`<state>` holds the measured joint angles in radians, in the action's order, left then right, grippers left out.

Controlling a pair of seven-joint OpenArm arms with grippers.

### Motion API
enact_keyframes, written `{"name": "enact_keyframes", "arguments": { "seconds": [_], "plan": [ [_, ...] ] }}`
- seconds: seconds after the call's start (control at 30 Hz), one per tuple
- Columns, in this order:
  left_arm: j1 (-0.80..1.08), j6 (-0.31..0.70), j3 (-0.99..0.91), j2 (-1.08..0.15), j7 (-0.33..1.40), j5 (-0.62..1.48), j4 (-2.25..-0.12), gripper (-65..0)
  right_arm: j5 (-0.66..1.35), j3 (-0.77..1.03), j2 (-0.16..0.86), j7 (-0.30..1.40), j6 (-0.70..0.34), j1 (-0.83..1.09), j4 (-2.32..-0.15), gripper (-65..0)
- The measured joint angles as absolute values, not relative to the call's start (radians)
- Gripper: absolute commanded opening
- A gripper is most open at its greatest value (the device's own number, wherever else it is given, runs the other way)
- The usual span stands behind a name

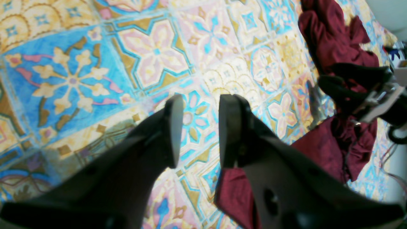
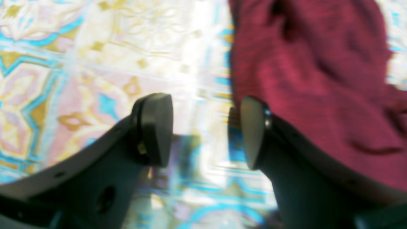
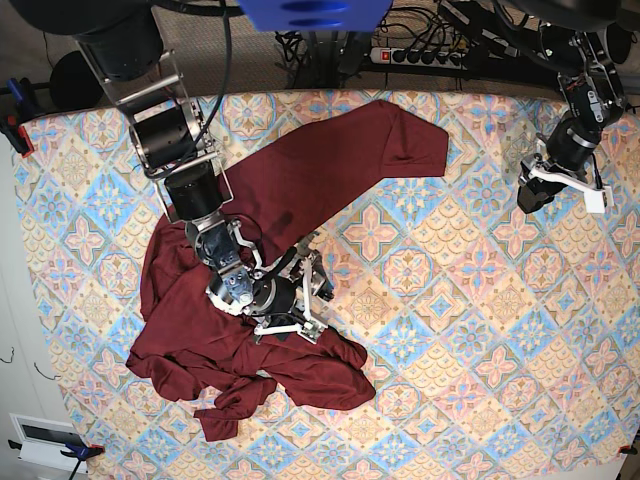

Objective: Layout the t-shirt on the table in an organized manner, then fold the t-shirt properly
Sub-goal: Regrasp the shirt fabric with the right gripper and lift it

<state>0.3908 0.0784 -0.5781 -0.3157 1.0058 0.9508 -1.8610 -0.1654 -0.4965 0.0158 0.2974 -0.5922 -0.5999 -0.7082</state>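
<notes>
While the t-shirt (image 3: 270, 250) lies bunched left, right fingers (image 2: 251, 133) spread at its edge, left fingers (image 1: 173, 127) spread over bare table (image 3: 480, 330)

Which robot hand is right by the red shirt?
The right gripper, at the base view's left, hangs low over the crumpled t-shirt. The left gripper hangs apart over bare table.

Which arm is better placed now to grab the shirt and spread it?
The right arm. Its open fingers hang just beside the crumpled shirt, at its edge. The left gripper is far away at the table edge, over bare cloth.
</notes>
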Motion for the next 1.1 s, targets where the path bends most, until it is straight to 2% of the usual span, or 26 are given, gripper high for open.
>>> {"name": "enact_keyframes", "arguments": {
  "seconds": [0.23,0.53,0.7,0.8,1.0,1.1],
  "plan": [
    [0.39,0.078,-0.578,-0.316,1.005,0.951,-1.861,-45.6,-0.166,-0.486,0.016,0.236,-0.579,-0.689,-0.656,-32.9],
    [0.391,0.078,-0.578,-0.316,1.005,0.95,-1.861,-45.6,-0.175,-0.344,0.017,0.25,-0.558,-0.689,-0.648,-32.9],
    [0.391,0.078,-0.578,-0.316,1.005,0.95,-1.861,-45.6,-0.172,-0.338,0.017,0.236,-0.545,-0.708,-0.649,-32.8],
    [0.393,0.078,-0.578,-0.316,1.005,0.951,-1.861,-45.6,-0.17,-0.342,0.01,0.236,-0.487,-0.7,-0.58,-32.5],
    [0.393,0.078,-0.578,-0.316,1.006,0.991,-1.861,-45.6,-0.176,-0.343,0.022,0.218,-0.484,-0.689,-0.503,-32.9],
    [0.393,0.078,-0.578,-0.318,1.005,1.024,-1.861,-45.6,-0.175,-0.343,0.018,0.207,-0.485,-0.698,-0.498,-40.5]
  ]
}}
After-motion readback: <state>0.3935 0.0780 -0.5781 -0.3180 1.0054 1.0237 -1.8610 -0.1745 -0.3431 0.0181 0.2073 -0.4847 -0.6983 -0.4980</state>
